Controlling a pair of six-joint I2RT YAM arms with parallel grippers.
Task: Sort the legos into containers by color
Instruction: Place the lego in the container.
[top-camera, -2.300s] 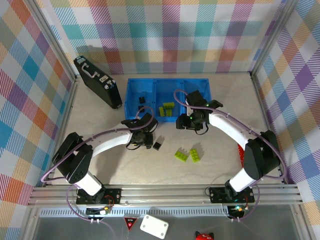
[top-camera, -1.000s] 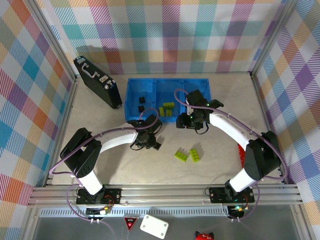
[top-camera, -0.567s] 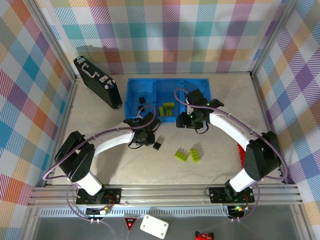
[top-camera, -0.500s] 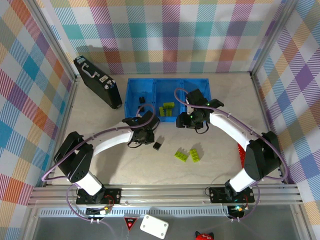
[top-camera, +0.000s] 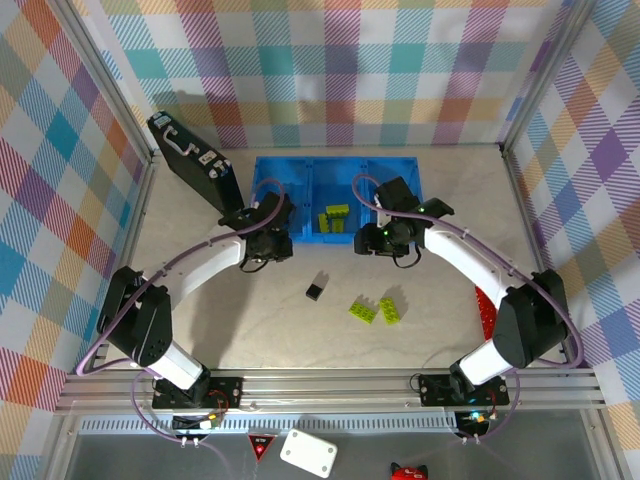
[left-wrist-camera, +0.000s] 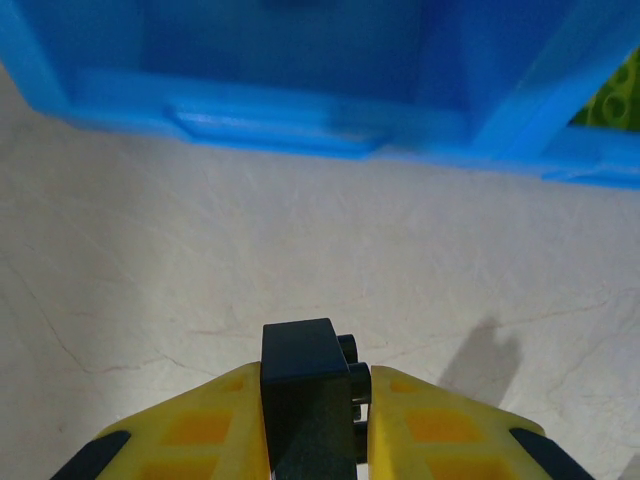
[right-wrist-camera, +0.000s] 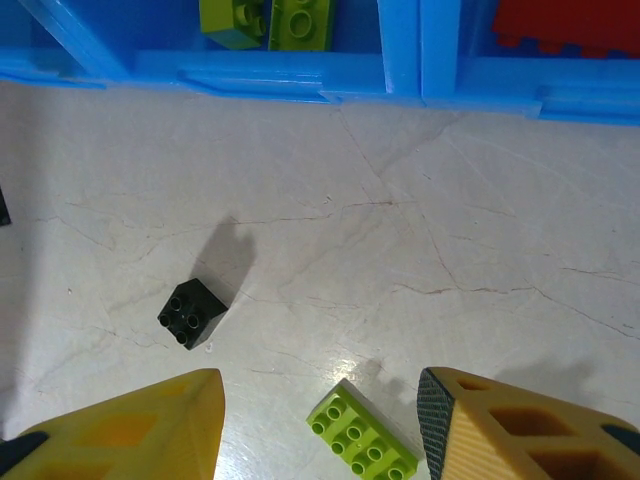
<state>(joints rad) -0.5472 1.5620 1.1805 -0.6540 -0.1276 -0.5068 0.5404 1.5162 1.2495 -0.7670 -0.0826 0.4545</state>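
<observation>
Tray (top-camera: 335, 160) at back of table (top-camera: 200, 300), three bins in row. Case (top-camera: 195, 165) left of tray. Some bricks (top-camera: 334, 215) in middle bin. Left hand (left-wrist-camera: 315, 420) just before left bin, small brick (left-wrist-camera: 300, 365) between fingers. Lone brick (top-camera: 317, 291) nearer front, two separate bricks (top-camera: 365, 311) right of it.

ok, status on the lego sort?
Left gripper: jaws shut on black brick, just short of tray. Right gripper: jaws open, empty, hovering near tray. On table: loose black brick, two lime bricks. Nothing blocking.
</observation>
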